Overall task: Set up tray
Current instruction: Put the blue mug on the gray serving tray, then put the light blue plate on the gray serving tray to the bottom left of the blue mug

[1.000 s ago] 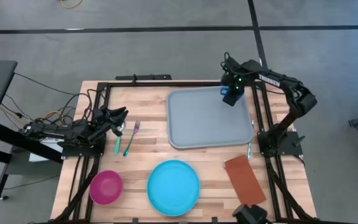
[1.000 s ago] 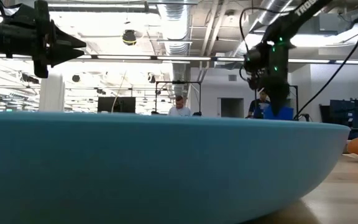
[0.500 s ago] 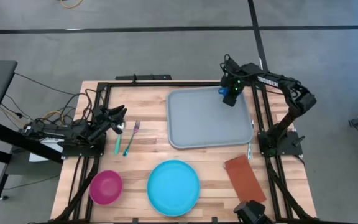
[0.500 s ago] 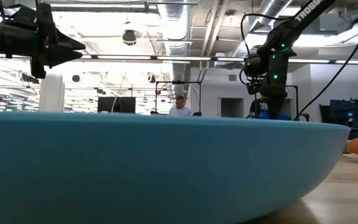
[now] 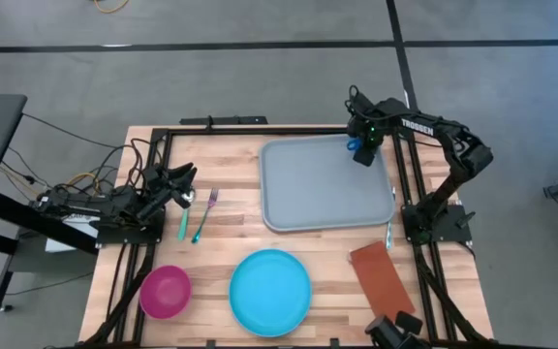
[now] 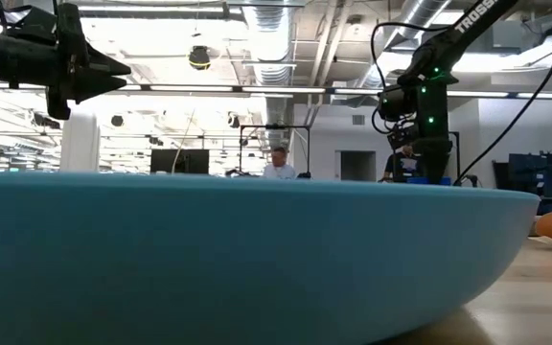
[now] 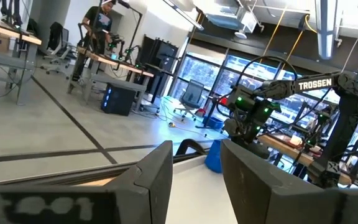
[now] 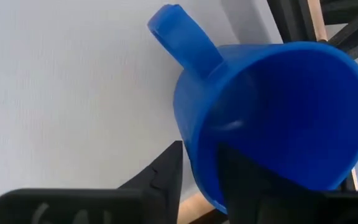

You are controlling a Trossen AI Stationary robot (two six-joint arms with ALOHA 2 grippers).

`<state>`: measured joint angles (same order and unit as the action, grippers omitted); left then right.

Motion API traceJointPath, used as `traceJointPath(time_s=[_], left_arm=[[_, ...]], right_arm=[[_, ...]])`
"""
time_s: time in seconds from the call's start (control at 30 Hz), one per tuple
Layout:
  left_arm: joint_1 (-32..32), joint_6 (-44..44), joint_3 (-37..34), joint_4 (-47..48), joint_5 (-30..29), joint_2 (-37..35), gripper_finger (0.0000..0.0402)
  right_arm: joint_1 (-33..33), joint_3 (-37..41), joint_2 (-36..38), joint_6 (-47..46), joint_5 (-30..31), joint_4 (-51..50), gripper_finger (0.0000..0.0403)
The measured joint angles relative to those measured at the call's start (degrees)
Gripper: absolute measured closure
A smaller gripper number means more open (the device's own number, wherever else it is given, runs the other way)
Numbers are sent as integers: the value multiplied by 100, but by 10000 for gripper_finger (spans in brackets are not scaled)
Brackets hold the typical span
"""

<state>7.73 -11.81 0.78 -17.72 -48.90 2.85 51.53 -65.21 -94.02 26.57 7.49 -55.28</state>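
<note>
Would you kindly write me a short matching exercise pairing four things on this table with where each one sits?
Things:
1. blue cup
2. pink bowl
3. brown napkin
4. green fork

Places:
A. beside the left gripper
B. on the tray, at its far right corner
C. left of the blue plate
D. right of the blue plate

Pairs: 1-B, 2-C, 3-D, 4-A

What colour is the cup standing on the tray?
The cup is bright blue, seen best in the right wrist view, on the grey-blue tray.
</note>
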Motion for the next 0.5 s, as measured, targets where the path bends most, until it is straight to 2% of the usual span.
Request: traceJointPath(time_s=[0.23, 0.5], left_arm=[[0, 0, 0, 0, 0, 0, 278], [0, 0, 0, 0, 2, 0, 278]], right_arm=[[-160, -60, 55, -109, 2, -474, 278], [-496, -590, 338, -396, 7, -1037, 238]])
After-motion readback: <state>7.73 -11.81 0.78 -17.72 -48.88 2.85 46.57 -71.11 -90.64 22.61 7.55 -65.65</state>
